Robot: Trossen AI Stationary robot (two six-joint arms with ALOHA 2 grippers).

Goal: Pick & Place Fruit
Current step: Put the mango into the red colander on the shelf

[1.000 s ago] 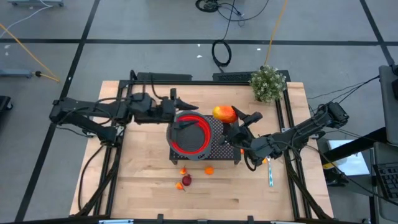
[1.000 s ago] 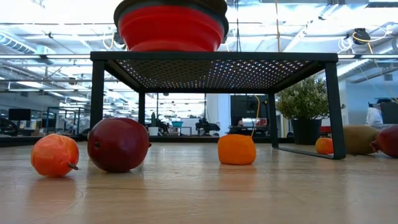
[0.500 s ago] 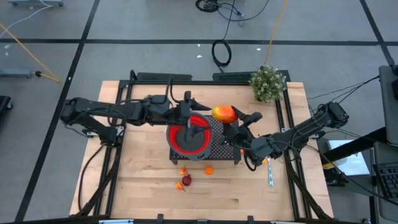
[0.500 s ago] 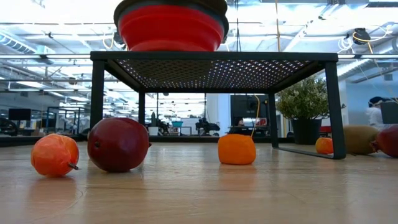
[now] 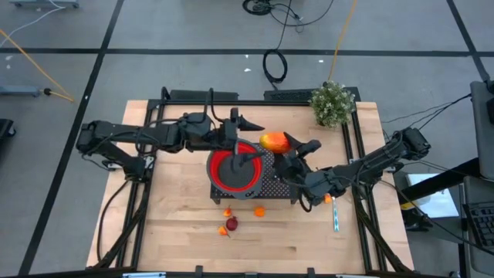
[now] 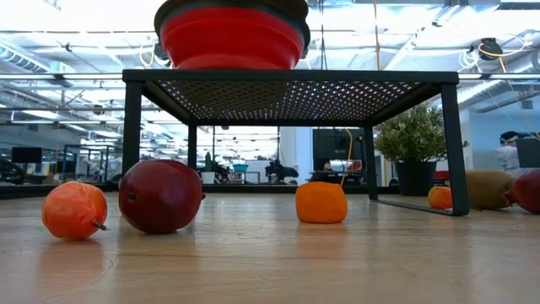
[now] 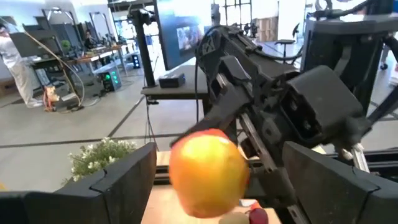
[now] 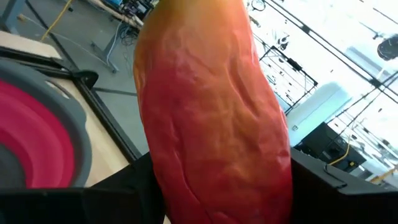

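The wooden counter carries a black mesh stand, on which a red bowl with a grey rim is seated. A leafy potted plant is placed at the far right corner of the counter. The left tool is positioned above the far edge of the bowl, with its fingers spread apart and nothing gripped between them. The right tool is positioned just beside the bowl, over the stand, and is clenched on the long red-orange-yellow fruit, which is held off the counter between the two tools. The remaining fruit is located on the counter in front of the stand: a dark red piece, an orange-red piece just beside it, and an orange ball nearer the stand. A second small orange ball, a brown oval and another dark red piece are seen past the stand's right leg. A thin pale-handled utensil is laid near the right edge of the counter.
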